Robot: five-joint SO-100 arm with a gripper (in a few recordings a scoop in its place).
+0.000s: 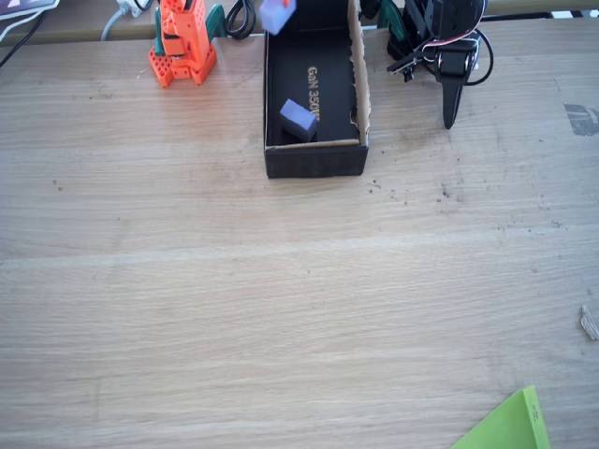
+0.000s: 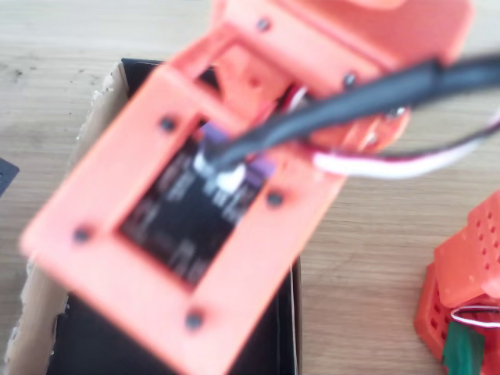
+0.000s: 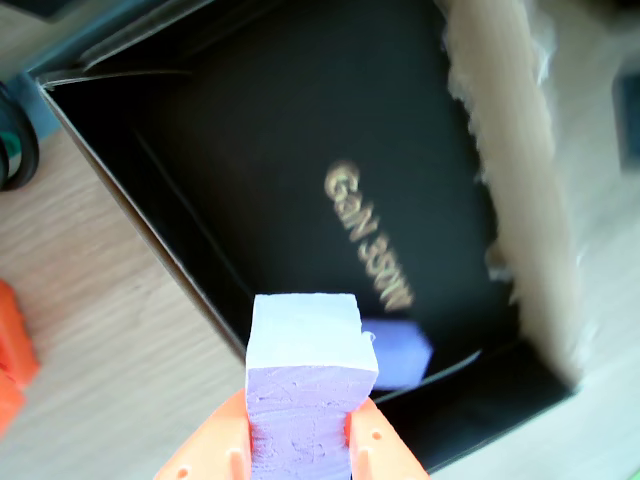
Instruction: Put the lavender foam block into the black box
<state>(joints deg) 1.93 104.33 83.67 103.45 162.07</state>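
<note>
Broadly, the pale wooden counter [image 1: 281, 309] carries everything, its grain running across the fixed view, with dark specks near the box and a green sheet corner [image 1: 510, 426] at the lower right edge. Next in size, the long black cardboard box [image 1: 314, 161] sits at the far side of the counter, open at the top, with a torn brown cardboard edge along its right wall and gold "GaN 350" lettering on its floor. An orange plastic arm base [image 1: 182, 47] stands just left of the box and a black stand with cables [image 1: 440, 47] just right of it. Inside the box, at the near corner, a squat darker blue-purple foam cube [image 1: 299, 119] already lies. Smaller again, the orange claw [image 3: 298, 445] is pinching the pale lavender foam block [image 3: 308, 385] between its two fingers, holding it upright in the air above the open box; in the fixed view the block [image 1: 277, 14] hangs over the box's far end. Judging by this, the carry is done and the release is in hand: the next move calls for lowering a little and spreading the fingers so the block drops onto the box floor
</note>
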